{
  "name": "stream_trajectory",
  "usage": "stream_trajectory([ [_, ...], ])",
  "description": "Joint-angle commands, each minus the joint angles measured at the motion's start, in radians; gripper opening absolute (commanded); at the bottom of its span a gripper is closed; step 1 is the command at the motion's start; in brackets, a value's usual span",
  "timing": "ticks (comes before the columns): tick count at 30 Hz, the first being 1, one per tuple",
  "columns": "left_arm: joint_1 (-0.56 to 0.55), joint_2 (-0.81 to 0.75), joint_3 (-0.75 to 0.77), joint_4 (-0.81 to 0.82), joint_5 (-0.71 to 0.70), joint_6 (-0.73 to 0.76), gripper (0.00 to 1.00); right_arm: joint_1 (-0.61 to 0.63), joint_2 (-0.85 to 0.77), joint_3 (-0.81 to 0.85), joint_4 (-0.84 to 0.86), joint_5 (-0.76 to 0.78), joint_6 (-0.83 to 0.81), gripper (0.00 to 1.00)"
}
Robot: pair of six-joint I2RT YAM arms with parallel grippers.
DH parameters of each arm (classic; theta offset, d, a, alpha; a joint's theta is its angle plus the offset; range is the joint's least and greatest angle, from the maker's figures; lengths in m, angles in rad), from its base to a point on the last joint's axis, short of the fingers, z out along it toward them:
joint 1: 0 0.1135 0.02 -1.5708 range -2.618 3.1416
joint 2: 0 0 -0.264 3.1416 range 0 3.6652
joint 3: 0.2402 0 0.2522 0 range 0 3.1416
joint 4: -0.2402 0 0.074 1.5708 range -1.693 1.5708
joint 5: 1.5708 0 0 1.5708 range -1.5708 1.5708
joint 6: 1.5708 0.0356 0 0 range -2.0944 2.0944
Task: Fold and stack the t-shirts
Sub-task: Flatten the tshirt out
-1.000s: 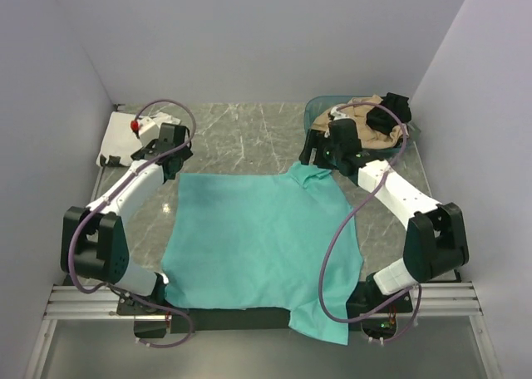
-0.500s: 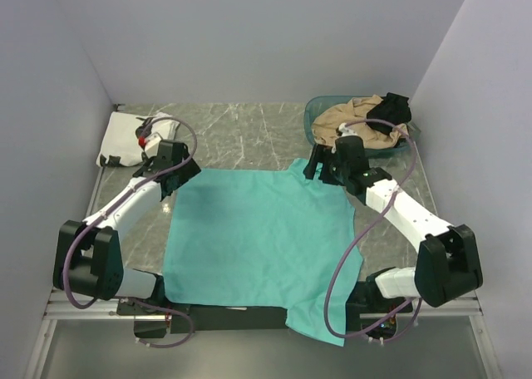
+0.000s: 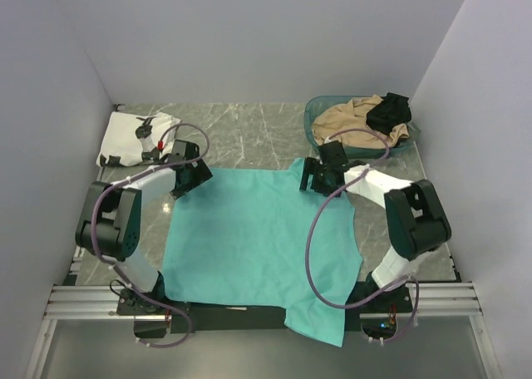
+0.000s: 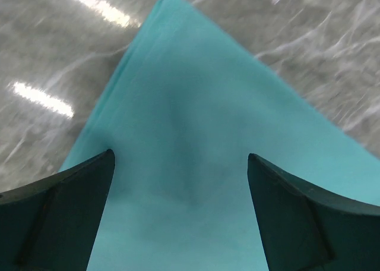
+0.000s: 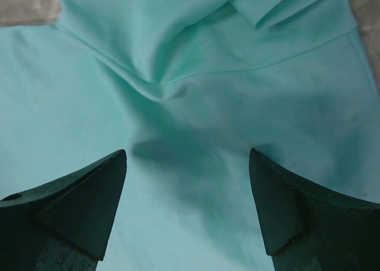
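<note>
The plain teal short-sleeved cloth t-shirt (image 3: 262, 238) lies flat across the grey marbled tabletop (image 3: 249, 130), its near side drooping over the front edge. The left end effector (image 4: 179, 158) hangs spread wide over its far-left corner, the right end effector (image 5: 187, 155) equally spread over the rumpled far-right shoulder. I'd say each should drop straight, pinch near the edge, and lift in step for an even fold. The white t-shirt with black printed figures (image 3: 133, 138) sits folded at far left.

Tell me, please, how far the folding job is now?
Done: the white printed t-shirt looks folded at the far left. In hand: the teal t-shirt lies spread flat, the left gripper and right gripper open over its far edge. Left: folding it and stacking.
</note>
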State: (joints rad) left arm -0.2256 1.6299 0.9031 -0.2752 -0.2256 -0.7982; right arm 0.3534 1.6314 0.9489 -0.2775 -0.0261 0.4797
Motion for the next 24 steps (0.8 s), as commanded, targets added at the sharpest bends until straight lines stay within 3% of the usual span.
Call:
stream_trajectory([
  [1, 0.008, 0.079, 0.062, -0.016, 0.009, -0.013, 0.99, 0.002, 0.076, 0.062, -0.012, 0.015, 0.013, 0.89],
  [8, 0.028, 0.143, 0.080, 0.007, 0.057, -0.010, 1.00, -0.063, 0.215, 0.206, -0.083, 0.041, 0.031, 0.89],
  [12, 0.032, 0.180, 0.129, -0.005, 0.054, -0.003, 0.99, -0.112, 0.272, 0.266, -0.086, -0.017, 0.004, 0.89],
  [24, 0.045, 0.254, 0.260, -0.038, 0.065, 0.016, 0.99, -0.152, 0.416, 0.540, -0.201, 0.029, -0.061, 0.89],
])
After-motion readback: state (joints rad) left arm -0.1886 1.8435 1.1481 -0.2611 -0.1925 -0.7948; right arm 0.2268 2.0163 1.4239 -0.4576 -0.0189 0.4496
